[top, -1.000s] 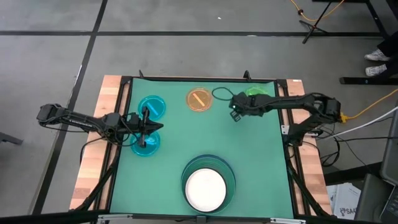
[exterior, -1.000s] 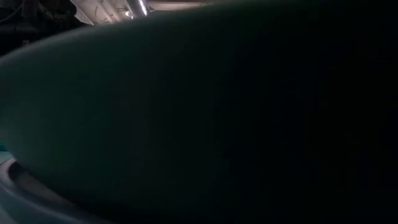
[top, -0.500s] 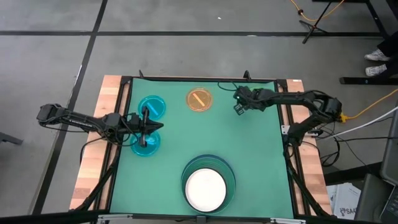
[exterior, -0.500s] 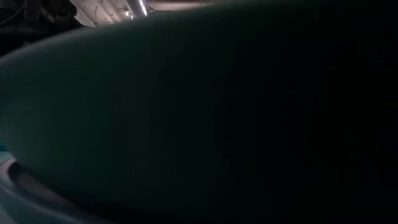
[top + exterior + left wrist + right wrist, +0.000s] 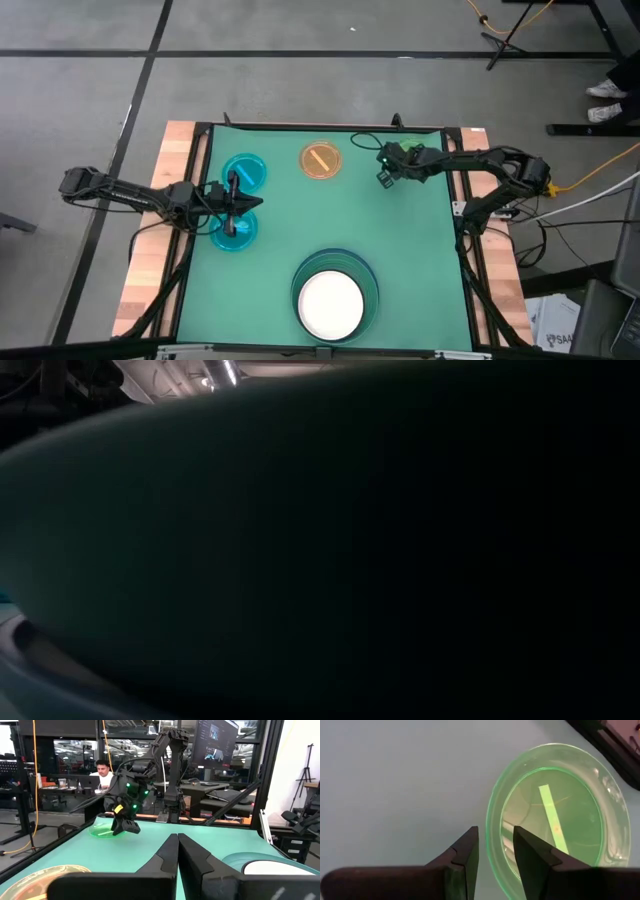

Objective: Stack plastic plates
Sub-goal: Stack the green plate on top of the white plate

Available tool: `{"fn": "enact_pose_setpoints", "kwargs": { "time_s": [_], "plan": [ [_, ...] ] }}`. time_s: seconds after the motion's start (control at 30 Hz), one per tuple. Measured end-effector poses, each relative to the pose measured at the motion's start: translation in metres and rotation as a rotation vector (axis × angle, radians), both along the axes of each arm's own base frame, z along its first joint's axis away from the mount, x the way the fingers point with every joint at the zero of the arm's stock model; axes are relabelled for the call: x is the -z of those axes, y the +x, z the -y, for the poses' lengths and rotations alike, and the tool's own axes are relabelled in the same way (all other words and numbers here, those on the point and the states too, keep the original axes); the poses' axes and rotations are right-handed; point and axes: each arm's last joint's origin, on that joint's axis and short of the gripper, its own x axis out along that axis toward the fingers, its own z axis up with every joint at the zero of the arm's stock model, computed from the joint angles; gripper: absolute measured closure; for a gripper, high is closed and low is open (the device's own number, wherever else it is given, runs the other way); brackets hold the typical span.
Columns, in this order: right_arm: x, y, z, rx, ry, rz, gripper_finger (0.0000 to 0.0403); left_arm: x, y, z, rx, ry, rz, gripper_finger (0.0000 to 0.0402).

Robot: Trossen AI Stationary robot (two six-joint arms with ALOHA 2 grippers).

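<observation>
The light green plate (image 5: 555, 815) lies in the table's far right corner. My right gripper (image 5: 495, 832) is open over its rim; one finger stands above the inside, the other outside. In the high view the right gripper (image 5: 385, 172) and its arm cover most of that light green plate (image 5: 408, 148). My left gripper (image 5: 235, 205) is shut and sits between two cyan plates (image 5: 244, 170) (image 5: 234, 228). The orange plate (image 5: 320, 160) lies flat by the far edge. The white plate (image 5: 332, 304) tops a stack of larger dark plates (image 5: 333, 262). My right gripper comes at the light green plate's rim (image 5: 492, 840) from above, slanting, with the rim between its two fingers. I cannot tell whether either finger touches it. The plate lies flat on the mat.
The green mat (image 5: 400, 250) has free room in its middle and right half. A cable (image 5: 355, 150) loops by the far edge. The low view is filled by a dark plate wall (image 5: 320, 540). A person sits at a desk (image 5: 102, 772) beyond the table.
My right gripper has shifted a little and come down slightly at the light green plate.
</observation>
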Motion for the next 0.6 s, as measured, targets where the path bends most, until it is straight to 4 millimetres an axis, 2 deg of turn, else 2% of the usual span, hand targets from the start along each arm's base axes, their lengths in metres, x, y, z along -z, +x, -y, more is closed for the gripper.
{"fn": "enact_pose_setpoints", "kwargs": {
  "time_s": [0.37,0.6],
  "plan": [
    [0.008,-0.003,-0.001,-0.002,-0.024,0.024,0.0290,0.000,0.000,0.000,0.001,-0.001,0.001,0.0398],
    [0.021,-0.008,0.011,0.031,0.020,-0.017,0.0290,0.000,0.000,0.000,0.001,-0.004,0.001,0.0398]
  ]
}}
